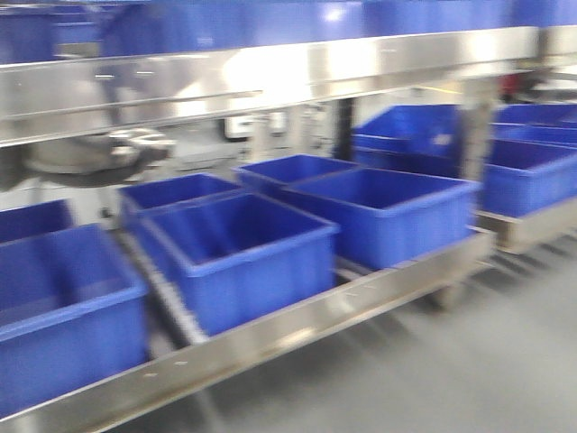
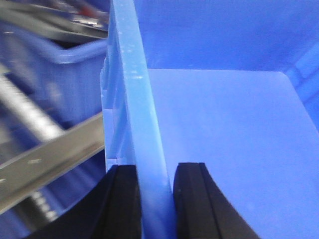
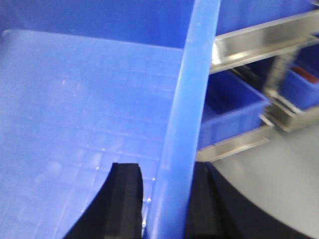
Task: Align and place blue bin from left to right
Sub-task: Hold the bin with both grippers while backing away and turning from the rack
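1. Grip: the left hand (image 2: pixel 155 172) is pinching the blue bin (image 2: pixel 224 149) by its side wall, 1 finger inside and 1 on the ribbed outer face. The right hand (image 3: pixel 163 174) pinches the opposite wall the same way. Neither is spread.
2. Where: the bin sits between the 2 hands and is empty. A steel rack rail (image 2: pixel 45 159) lies at 8 o'clock of the left hand, and a neighbour bin (image 2: pixel 70 64) at 10 o'clock. We judge the bin is lifted off the rack, tho its underside is hidden.
3. The front view is smeared. It shows a row of bins (image 1: pixel 239 257) on rollers (image 1: pixel 167 298), running from 8 o'clock to 2 o'clock. We can't tell the held bin or the free slot from it.
4. Step, as we judge it: carry and align, w/ the set-down not yet done.
5. To do it well:
   - Travel both arms together at 1 speed. Any diff twists the thin walls.
   - Hold the rims level so the base meets the rollers flat.
   - Square the front wall to the rail before lowering.
   - Leave a gap beside the neighbours so the outer fingers aren't trapped.
   - Expect some roll on contact, so settle the bin before letting go.
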### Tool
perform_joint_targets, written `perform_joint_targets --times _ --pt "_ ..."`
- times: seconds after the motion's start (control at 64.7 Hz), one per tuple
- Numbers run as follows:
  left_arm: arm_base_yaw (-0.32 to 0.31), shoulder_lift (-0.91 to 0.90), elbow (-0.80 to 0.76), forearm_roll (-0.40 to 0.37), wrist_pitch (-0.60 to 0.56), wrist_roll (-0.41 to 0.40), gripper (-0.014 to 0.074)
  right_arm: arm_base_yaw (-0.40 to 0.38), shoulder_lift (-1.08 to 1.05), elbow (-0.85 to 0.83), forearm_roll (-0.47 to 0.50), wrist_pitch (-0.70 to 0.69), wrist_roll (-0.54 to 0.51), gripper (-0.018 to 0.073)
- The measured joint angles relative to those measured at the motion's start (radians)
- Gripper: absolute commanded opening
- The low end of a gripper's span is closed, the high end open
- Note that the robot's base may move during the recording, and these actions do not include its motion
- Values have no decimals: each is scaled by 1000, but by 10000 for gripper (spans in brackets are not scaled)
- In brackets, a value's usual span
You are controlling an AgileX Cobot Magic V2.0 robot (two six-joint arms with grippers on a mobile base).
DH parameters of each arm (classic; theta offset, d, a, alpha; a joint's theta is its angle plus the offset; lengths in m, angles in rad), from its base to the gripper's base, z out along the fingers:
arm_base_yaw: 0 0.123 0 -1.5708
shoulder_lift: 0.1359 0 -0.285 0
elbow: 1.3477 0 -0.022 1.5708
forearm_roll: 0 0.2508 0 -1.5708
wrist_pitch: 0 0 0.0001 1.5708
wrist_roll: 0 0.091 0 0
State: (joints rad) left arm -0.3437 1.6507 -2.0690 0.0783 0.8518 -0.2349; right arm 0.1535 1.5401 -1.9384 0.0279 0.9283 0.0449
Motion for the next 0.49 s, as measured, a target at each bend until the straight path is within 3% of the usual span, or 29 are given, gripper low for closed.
perform_joint_targets --times 0.494 --pt "0 0 0 0 0 -2 -111 0 0 0 0 0 0 -70"
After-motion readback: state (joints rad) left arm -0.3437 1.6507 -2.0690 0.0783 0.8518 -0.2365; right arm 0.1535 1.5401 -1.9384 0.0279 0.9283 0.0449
